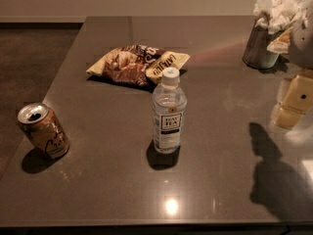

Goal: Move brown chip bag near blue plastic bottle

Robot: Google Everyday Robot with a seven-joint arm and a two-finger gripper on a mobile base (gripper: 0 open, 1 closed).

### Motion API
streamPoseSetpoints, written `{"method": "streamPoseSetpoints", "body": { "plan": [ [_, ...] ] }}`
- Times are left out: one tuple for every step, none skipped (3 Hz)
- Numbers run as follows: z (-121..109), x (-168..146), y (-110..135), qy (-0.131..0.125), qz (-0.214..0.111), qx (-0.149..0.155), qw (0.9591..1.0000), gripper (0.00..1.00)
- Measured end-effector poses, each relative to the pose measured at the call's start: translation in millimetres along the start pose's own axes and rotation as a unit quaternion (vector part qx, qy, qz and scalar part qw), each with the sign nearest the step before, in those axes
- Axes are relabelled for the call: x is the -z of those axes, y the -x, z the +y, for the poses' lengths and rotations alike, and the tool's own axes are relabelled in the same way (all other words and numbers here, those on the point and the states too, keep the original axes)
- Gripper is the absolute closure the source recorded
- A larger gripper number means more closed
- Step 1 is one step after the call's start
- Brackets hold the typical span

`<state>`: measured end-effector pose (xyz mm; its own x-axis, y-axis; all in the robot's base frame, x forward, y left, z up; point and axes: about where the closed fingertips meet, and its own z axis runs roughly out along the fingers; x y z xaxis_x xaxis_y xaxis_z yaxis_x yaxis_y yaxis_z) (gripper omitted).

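Observation:
The brown chip bag (137, 62) lies flat on the dark table (98, 185), towards the back, with a dark brown middle and pale yellow ends. The blue plastic bottle (168, 114) stands upright just in front of the bag's right end; it looks clear, with a white cap and a "tea" label. No strip of table shows between bag and bottle. My gripper (292, 104) is at the right edge of the view, above the table, well to the right of the bottle and apart from the bag. It holds nothing that I can see.
An open orange-brown drink can (44, 131) stands near the table's left edge. A metal cup stuffed with white napkins (266, 38) stands at the back right. The arm's shadow (274, 175) falls on the front right. Floor lies beyond the left edge.

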<state>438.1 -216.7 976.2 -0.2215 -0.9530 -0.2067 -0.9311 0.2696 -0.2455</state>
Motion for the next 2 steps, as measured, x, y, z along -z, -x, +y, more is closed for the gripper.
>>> {"method": "streamPoseSetpoints", "body": {
  "plan": [
    [0.0, 0.0, 0.0, 0.000, 0.000, 0.000, 1.0000, 0.00],
    [-14.7, -7.3, 12.0, 0.000, -0.016, -0.002, 0.9999, 0.00]
  ]
}}
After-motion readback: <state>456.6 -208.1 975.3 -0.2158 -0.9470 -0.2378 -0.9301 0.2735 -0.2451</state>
